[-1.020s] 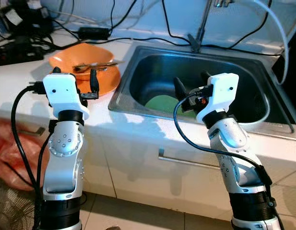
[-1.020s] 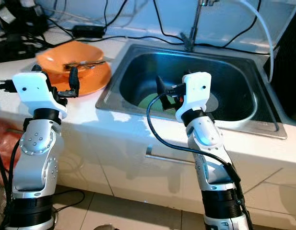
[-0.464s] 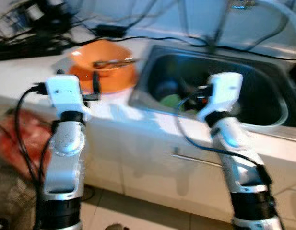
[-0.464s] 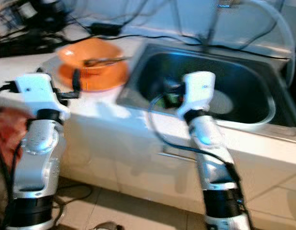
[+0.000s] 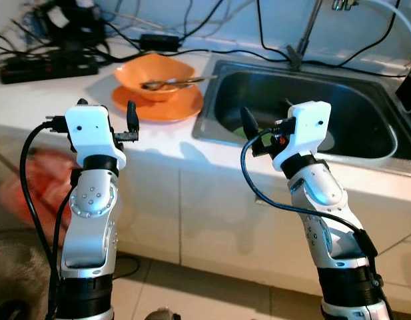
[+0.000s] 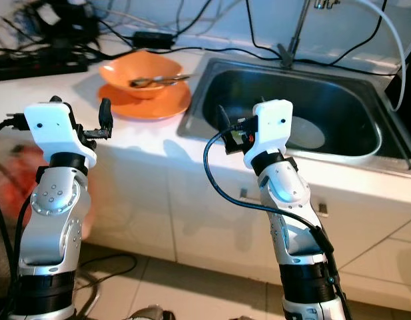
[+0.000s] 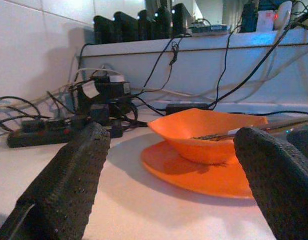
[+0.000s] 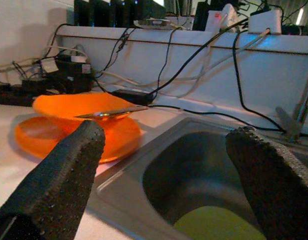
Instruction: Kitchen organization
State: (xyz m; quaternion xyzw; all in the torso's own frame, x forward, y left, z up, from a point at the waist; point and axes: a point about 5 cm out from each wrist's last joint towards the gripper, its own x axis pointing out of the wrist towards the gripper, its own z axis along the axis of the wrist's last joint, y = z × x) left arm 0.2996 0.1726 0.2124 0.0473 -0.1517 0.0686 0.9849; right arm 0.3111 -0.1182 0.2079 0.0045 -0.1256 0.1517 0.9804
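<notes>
- Left eye view: an orange bowl (image 5: 154, 73) on an orange plate (image 5: 158, 103) sits beside the sink (image 5: 305, 107); its spoon (image 5: 170, 82) lies across, handle toward the sink.
- Left gripper (image 5: 128, 120) and right gripper (image 5: 262, 123) are spread apart, empty.
- The camera has backed off; cabinet fronts show more.

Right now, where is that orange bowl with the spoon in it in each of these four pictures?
Left eye view: the orange bowl sits on its orange plate on the counter, upper middle, left of the sink.
Right eye view: upper left of centre, same spot beside the sink.
Left wrist view: centre right, between the left gripper fingers.
Right wrist view: left of centre, behind the right gripper.
Shared landmark: the orange plate under the bowl.
</notes>
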